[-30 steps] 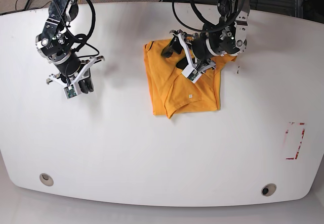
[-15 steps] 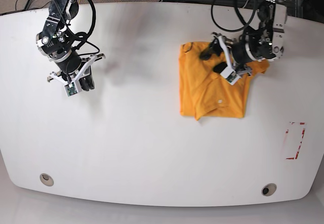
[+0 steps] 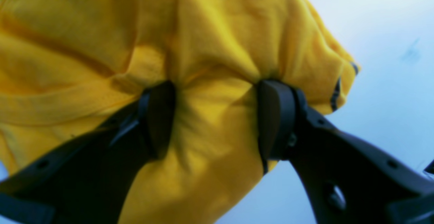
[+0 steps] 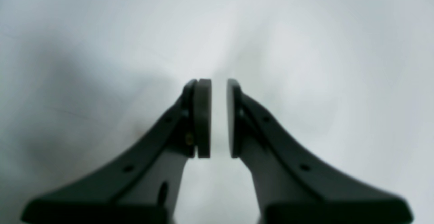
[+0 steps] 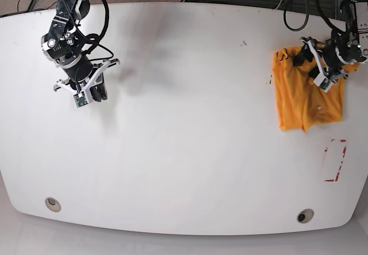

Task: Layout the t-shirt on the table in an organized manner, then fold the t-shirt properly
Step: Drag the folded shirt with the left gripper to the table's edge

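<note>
Glossy white table [image 5: 184,151] is filling your base view, with the folded orange-yellow t-shirt [image 5: 307,96] lying far out near the edge on that view's right, just above the red-white tape rectangle [image 5: 335,160]. Your left gripper [image 3: 217,118] is pinching a bunched fold of the t-shirt between its dark pads [image 3: 276,115]. Your right gripper [image 4: 218,117] is hovering over bare table well apart from the cloth, its jaws nearly together with a thin gap and nothing between them.
</note>
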Robot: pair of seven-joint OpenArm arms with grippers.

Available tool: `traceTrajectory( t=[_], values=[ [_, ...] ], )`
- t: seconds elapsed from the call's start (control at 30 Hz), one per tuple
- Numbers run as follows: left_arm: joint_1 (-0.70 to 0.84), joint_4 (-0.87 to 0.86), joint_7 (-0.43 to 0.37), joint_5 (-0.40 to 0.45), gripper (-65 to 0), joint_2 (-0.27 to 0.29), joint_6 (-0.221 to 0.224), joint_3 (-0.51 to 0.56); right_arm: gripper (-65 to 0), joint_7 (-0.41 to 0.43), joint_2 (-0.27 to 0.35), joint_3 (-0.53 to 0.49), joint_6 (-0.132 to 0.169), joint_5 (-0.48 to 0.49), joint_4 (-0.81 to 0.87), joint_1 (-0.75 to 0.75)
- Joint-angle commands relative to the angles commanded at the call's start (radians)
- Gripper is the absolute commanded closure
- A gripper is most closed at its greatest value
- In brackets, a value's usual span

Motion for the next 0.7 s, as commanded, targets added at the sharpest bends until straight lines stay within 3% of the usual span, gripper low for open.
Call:
traceTrajectory(
  t=[0.33,0.7],
  values=[
    [-0.018,-0.1,-0.006,0.0,-36.5,-0.114,0.0,-0.028,-7.5,0.002,0.0,0.0,0.0,0.002,0.02,-0.026],
    [-0.064,-0.117,-0.002,-0.002,-36.5,-0.175,0.0,-0.028,-7.5,0.002,-0.002,-0.006,0.0,0.002,0.02,-0.026]
  ],
)
